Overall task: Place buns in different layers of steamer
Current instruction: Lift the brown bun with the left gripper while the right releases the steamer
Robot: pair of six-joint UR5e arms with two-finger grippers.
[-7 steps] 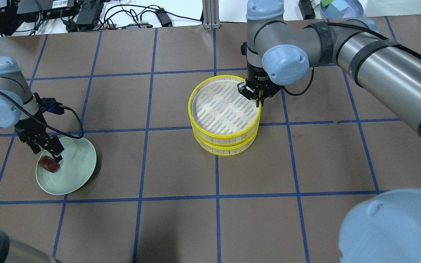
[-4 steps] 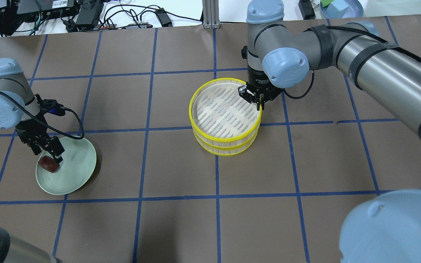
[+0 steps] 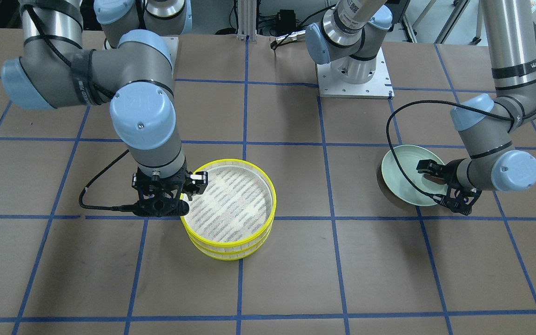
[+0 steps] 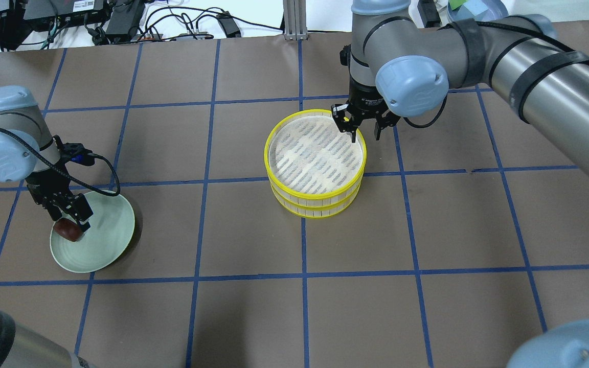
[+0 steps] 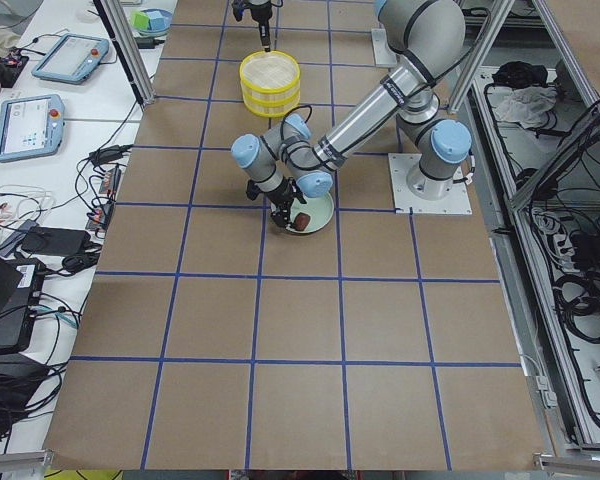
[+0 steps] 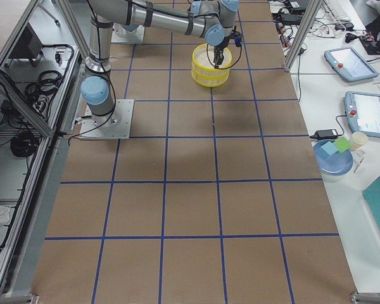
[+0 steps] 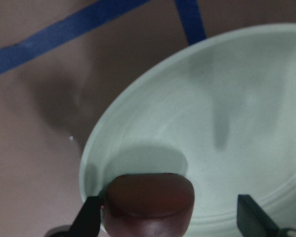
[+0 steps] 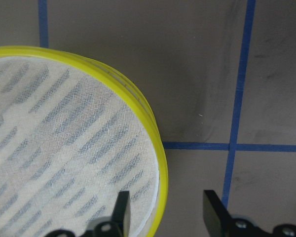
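Bun-steaming trial: R gripper (image 4: 365,134) straddles the top steamer tray's (image 8: 159,148) yellow rim, jaws apart, holding nothing. We judge it is letting go of that tray atop the lower tray (image 4: 320,209). L gripper (image 7: 170,219), jaws wide, brackets the dark bun (image 4: 67,231) on the green plate (image 4: 110,240) (unclamped). Next: close, lift. Cream bun unseen; the stacked tray blocks the lower layer.

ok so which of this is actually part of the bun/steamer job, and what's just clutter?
Job: brown bun on green plate, left gripper open around it; top steamer layer stacked on bottom steamer layer, right gripper open astride the top rim.

Clutter: tablets, blue bowl, cables, all off the brown mat.
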